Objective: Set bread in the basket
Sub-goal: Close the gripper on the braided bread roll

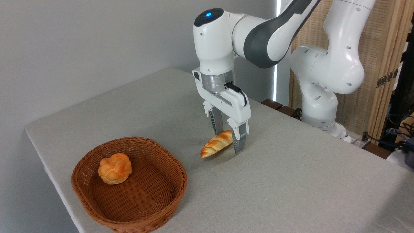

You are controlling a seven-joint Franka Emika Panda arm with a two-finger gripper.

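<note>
A grey cloth-covered table (291, 181) fills most of the view, its far corner against the pale wall and its left edge running down toward the near-left corner; the white Franka arm (326, 64) rises from beyond the table's right-hand far edge, bends over the surface and points its wrist straight down above the middle of the table; the basket (174, 191), brown woven wicker, shallow and rounded, sits close to the near-left edge, well apart from the arm's working end; the gripper (228, 139) hangs low over the table's middle with its fingers apart, one finger on each side of the loaf's far end, and whether the pads actually touch the crust cannot be told; the bread (215, 144), an elongated braided loaf with a golden-orange glazed top and paler underside, lies on the cloth near the centre, to the right of the basket and outside it, its nearer tapered end pointing toward the basket; a small round knotted roll (115, 168), orange, rests inside the basket on the woven floor toward its left wall.
</note>
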